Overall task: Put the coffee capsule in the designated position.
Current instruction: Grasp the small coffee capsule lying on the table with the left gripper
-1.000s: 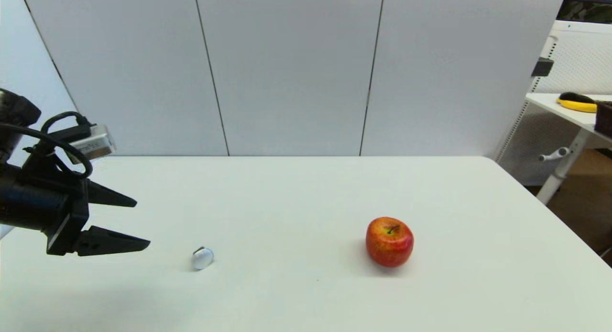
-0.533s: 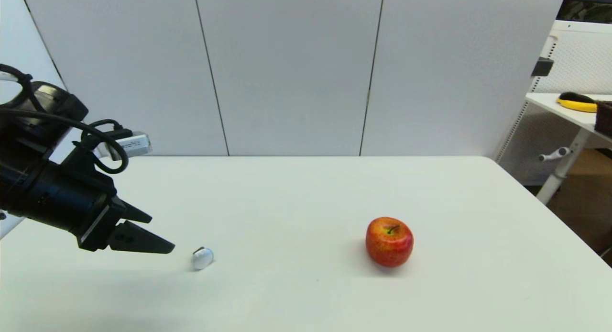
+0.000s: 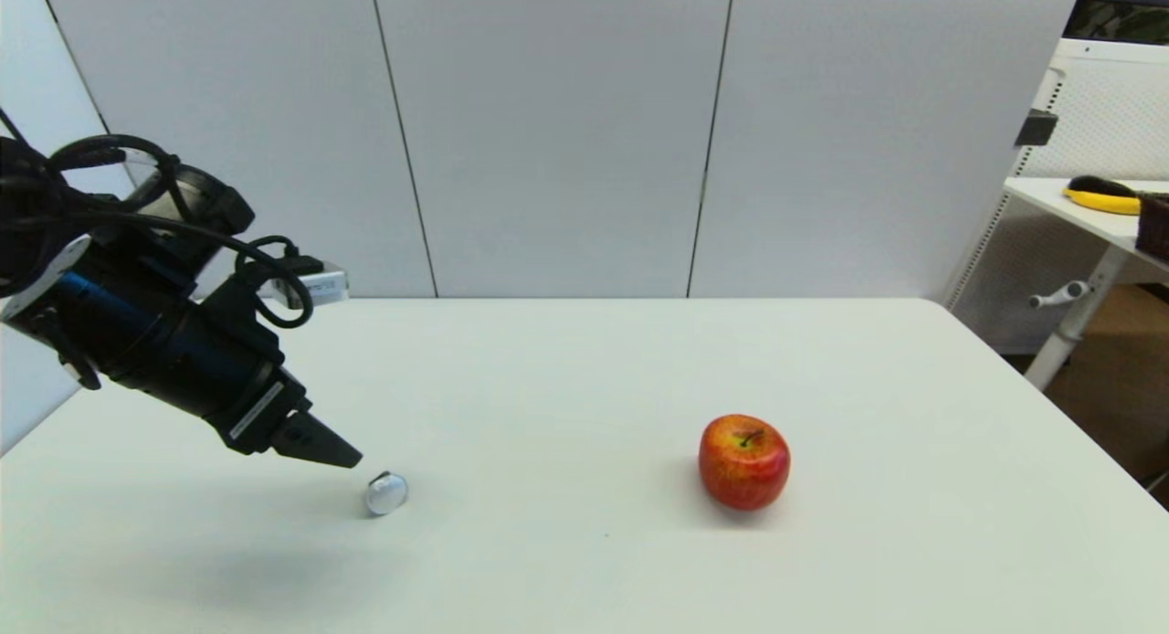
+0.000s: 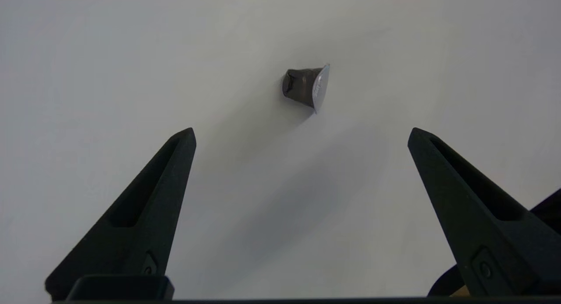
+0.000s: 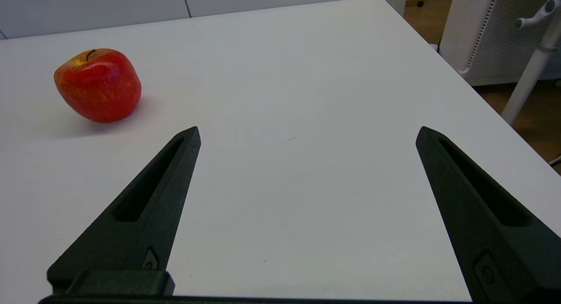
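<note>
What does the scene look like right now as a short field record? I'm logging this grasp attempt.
capsule: coffee capsule lying on its side on the white table, not held
left gripper: left gripper hovering just short of the capsule, jaws open wide
right gripper: right gripper off to the right side, over bare table, jaws open, empty
other item: apple upright, well to the capsule's right
stage: approach, no contact yet

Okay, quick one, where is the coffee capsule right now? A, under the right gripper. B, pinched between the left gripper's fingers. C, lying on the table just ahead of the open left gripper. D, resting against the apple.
C: the coffee capsule lies on its side on the table, untouched, just beyond the open left gripper and well apart from the apple.
</note>
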Controlling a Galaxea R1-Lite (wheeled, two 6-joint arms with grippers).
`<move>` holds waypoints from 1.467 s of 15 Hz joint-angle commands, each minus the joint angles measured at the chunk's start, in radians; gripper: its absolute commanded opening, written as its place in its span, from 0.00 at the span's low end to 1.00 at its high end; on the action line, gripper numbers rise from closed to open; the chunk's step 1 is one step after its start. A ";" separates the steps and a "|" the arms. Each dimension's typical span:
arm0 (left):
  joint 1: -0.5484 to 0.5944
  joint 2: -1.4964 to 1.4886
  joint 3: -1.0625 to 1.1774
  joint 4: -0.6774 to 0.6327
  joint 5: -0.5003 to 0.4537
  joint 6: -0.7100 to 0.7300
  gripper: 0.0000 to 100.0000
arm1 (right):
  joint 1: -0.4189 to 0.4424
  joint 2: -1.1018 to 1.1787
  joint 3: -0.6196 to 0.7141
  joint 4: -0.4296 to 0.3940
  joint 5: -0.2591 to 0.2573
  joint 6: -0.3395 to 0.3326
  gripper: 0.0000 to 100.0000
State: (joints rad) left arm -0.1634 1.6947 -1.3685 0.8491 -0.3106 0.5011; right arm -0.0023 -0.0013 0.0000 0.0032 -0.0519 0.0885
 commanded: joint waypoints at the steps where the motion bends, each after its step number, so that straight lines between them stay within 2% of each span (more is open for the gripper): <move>1: -0.034 0.069 -0.003 -0.009 0.012 -0.001 1.00 | 0.001 0.001 0.000 0.000 0.000 0.000 1.00; 6: -0.039 0.095 0.034 -0.013 0.030 0.033 1.00 | 0.001 0.001 0.000 0.000 0.000 0.000 1.00; 8: -0.039 0.115 0.035 -0.051 0.059 0.054 1.00 | 0.001 0.001 0.000 0.000 0.000 0.000 1.00; 13: -0.041 0.172 0.062 -0.107 0.064 0.106 1.00 | 0.001 0.001 0.000 0.000 0.000 0.000 1.00; 22: -0.100 0.188 0.072 -0.107 0.065 0.102 1.00 | 0.001 0.001 0.000 0.000 0.000 0.000 1.00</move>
State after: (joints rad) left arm -0.2491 1.8830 -1.2964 0.7383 -0.2449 0.6013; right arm -0.0023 -0.0013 0.0000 0.0028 -0.0519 0.0883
